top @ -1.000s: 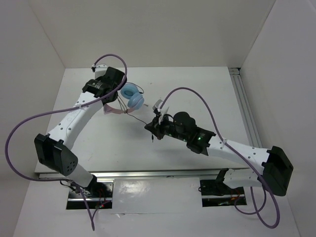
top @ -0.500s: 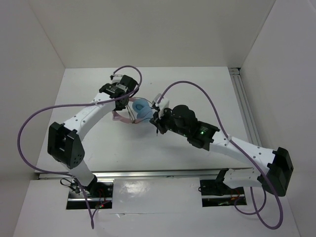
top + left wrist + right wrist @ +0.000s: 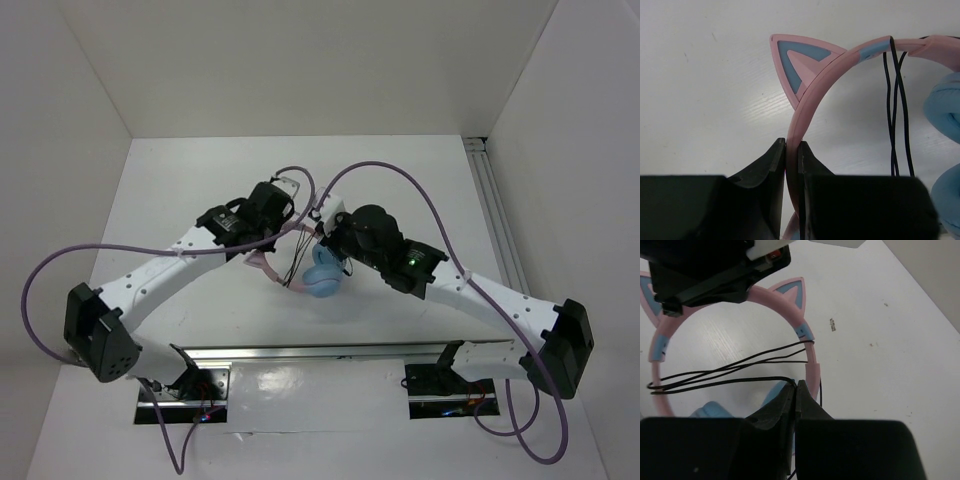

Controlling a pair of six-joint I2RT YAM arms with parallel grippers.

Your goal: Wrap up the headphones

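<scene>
The headphones [image 3: 318, 276] hang between my two grippers above the table's middle, with light-blue ear cups [image 3: 945, 102] and a pink cat-ear headband [image 3: 812, 90]. My left gripper [image 3: 792, 145] is shut on the headband, holding it edge-on. The black cord [image 3: 730, 372] crosses the headband's arc in several strands. My right gripper [image 3: 796, 384] is shut on the cord, just inside the headband [image 3: 810, 352], above an ear cup [image 3: 715, 410]. In the top view the left gripper [image 3: 282, 225] and right gripper [image 3: 322, 248] are close together.
Purple robot cables [image 3: 380, 175] arch over both arms. A metal rail [image 3: 495, 220] runs along the table's right edge. White walls enclose the table on three sides. The left arm's black wrist [image 3: 715, 270] sits close in front of the right wrist camera.
My left gripper has moved toward the near middle of the table, carrying the headphones from the back left. The ear cups now hang lower, nearer me, and the grippers are closer together.
</scene>
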